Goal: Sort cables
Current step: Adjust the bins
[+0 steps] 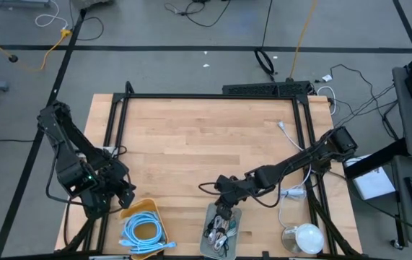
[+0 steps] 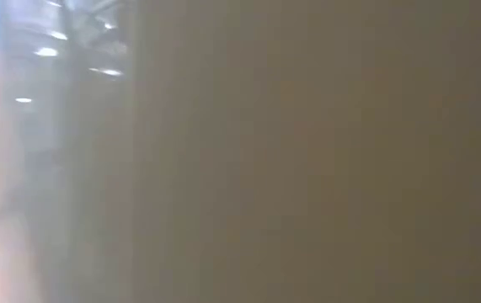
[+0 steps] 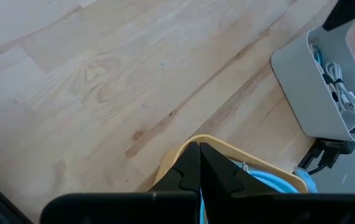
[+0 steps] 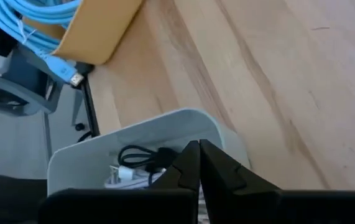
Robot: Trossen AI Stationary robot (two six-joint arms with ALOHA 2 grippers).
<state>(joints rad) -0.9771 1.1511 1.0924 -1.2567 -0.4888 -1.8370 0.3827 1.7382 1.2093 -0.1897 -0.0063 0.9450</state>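
Observation:
Several light-blue cable loops (image 1: pixel 145 231) lie in a yellow tray (image 1: pixel 148 207) at the table's near edge, left of centre. To its right, a grey tray (image 1: pixel 207 217) holds thin black, white and grey cable bundles (image 1: pixel 220 232). My left gripper (image 1: pixel 126 196) is shut and empty, hovering just over the yellow tray's far rim (image 3: pixel 227 155), with the blue loops (image 3: pixel 270 183) beyond. My right gripper (image 1: pixel 224 211) is also shut and empty. It hangs over the grey tray's far end (image 4: pixel 152 134), above a black bundle (image 4: pixel 137 155).
A round white object (image 1: pixel 303 235) with its white cord sits at the near right corner. Black frame rails (image 1: pixel 213 96) edge the table's far and side borders. A loose white cord end (image 1: pixel 285 128) lies far right. Bare wood (image 1: pixel 191 144) fills the middle. Something close and blurred blocks the low view.

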